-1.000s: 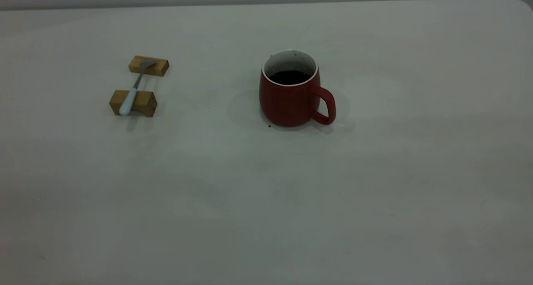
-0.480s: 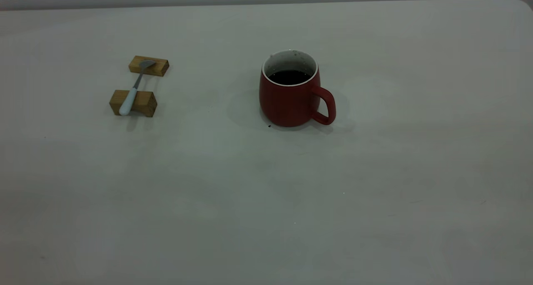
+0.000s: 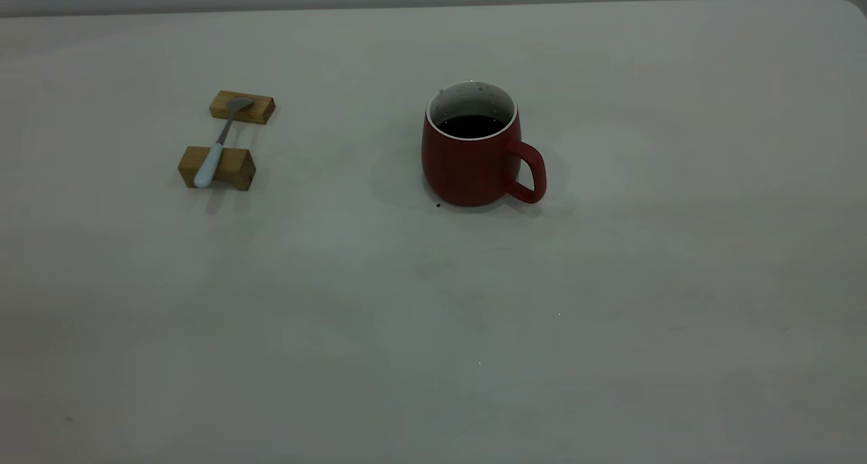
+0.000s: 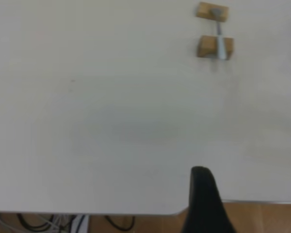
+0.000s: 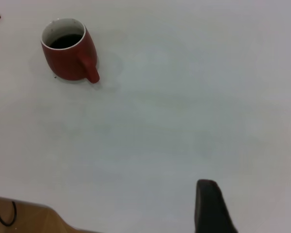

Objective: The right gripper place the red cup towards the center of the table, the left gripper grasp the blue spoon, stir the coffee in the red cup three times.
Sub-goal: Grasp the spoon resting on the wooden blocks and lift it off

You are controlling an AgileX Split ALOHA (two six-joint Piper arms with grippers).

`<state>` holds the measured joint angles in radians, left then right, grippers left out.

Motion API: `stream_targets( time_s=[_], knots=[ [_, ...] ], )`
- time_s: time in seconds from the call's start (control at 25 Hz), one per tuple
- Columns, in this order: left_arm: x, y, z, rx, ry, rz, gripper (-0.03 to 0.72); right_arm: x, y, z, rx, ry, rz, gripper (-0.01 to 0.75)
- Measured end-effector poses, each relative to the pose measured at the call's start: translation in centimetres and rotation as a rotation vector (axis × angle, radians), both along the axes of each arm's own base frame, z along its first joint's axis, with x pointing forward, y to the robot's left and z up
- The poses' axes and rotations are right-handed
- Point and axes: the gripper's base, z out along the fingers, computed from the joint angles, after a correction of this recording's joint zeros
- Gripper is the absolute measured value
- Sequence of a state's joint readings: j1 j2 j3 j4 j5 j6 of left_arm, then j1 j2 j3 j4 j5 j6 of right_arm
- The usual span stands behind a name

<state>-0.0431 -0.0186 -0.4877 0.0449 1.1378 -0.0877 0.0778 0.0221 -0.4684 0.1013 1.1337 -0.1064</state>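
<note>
2 wooden blocks (image 3: 229, 139) (tan), dark cables (image 4: 63, 222)

Count on the tabletop (image 3: 609, 301):
- One red cup (image 3: 471, 162), one loop handle, holding one pool of coffee (image 3: 472, 125).
- One blue spoon (image 3: 215, 147).
- Two tan wooden blocks: near block (image 3: 230, 168), far block (image 3: 254, 108), both at left.
- One dark speck (image 3: 438, 205) just beside the cup's base.
- Robot hands in the exterior view: zero.
</note>
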Motion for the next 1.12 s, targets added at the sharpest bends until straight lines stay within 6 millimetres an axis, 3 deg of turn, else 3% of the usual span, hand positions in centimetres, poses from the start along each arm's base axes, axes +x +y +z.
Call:
stream_targets(
  time_s=[0.12,0.24,0.4,0.56,0.8,1.12],
  knots=[
    [0.5,0.0,0.8,0.002,-0.018,-0.005,0.550,0.0,0.0,0.0,0.000,0.000,0.000,0.445],
    [2.6,-0.2,3.0,-0.005,-0.032,-0.015,0.550,0.0,0.0,0.0,0.000,0.000,0.000,0.442],
    [7.9,-0.7,5.2,-0.016,0.044,-0.043,0.550,0.0,0.0,0.0,0.000,0.000,0.000,0.442],
    [14.6,-1.2,5.2,-0.034,0.139,-0.054,0.570,0.0,0.0,0.0,0.000,0.000,0.000,0.442],
    [23.8,-1.9,1.1,-0.024,0.277,-0.089,0.645,0.0,0.0,0.0,0.000,0.000,0.000,0.442],
    [33.3,-4.3,-8.2,-0.008,0.515,-0.139,0.652,0.0,0.0,0.0,0.000,0.000,0.000,0.442]
  ],
)
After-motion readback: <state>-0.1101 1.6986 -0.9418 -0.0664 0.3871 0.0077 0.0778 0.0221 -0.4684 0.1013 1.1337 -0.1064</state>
